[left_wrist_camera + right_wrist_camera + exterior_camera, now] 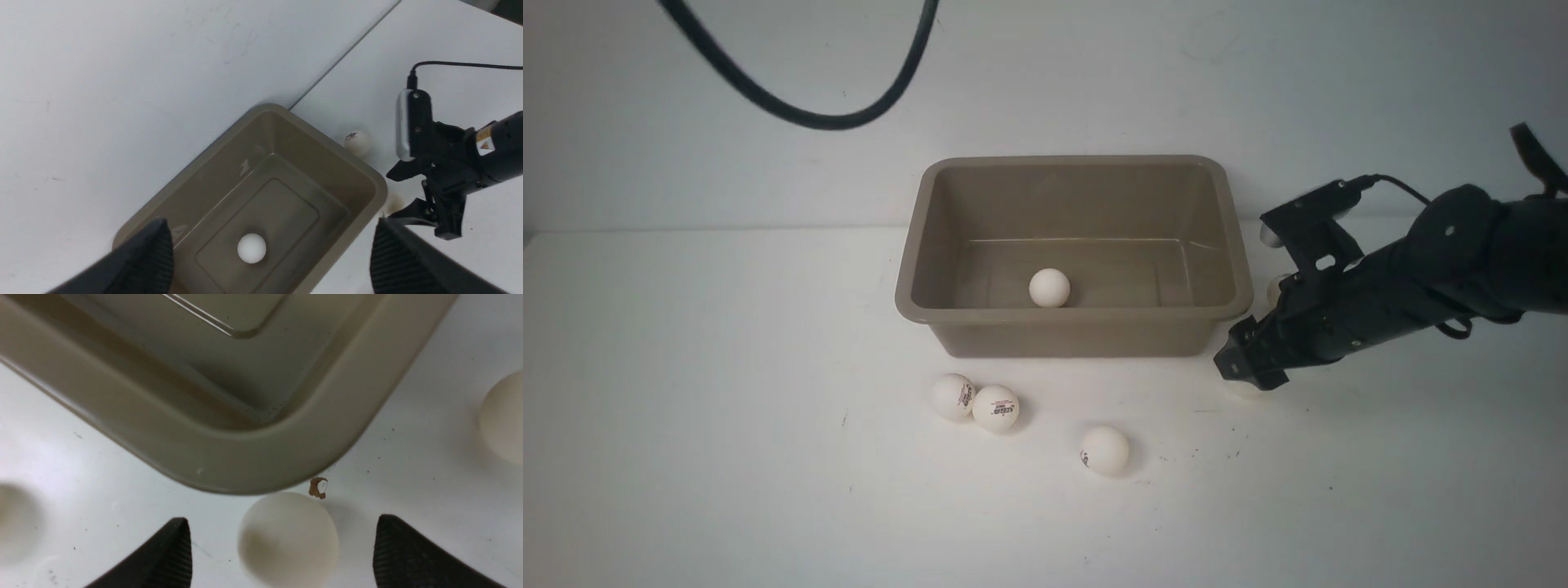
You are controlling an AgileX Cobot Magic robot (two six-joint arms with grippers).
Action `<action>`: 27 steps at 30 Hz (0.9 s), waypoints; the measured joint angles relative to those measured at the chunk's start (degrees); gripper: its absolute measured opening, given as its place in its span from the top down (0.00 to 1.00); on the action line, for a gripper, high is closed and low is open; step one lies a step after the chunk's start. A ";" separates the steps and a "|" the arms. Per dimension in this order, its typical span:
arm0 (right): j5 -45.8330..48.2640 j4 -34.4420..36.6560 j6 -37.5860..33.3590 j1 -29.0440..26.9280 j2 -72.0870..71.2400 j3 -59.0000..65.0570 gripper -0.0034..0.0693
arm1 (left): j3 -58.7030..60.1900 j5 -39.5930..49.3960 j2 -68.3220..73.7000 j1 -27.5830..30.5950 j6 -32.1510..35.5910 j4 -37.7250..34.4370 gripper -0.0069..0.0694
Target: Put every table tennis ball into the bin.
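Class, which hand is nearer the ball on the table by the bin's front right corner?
Right. The right hand is just above that ball, open, its fingers not yet around it. The left hand hangs open above the bin, farther off.

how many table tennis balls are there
6. One ball in the bin; two touching in front of it; one nearer; one just below the open right gripper; one right of the bin, mostly hidden in front view.
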 joint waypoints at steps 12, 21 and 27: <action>-1.67 0.37 0.09 0.00 5.70 -0.21 0.23 | 0.00 2.57 -1.93 0.00 -0.28 4.17 0.17; -2.45 1.02 0.08 0.04 5.69 -0.97 0.31 | 6.62 2.51 -5.15 0.00 -0.47 6.09 0.31; -2.86 1.12 0.08 0.04 5.69 -0.98 0.46 | 24.72 1.86 -10.99 0.00 -1.11 11.16 0.42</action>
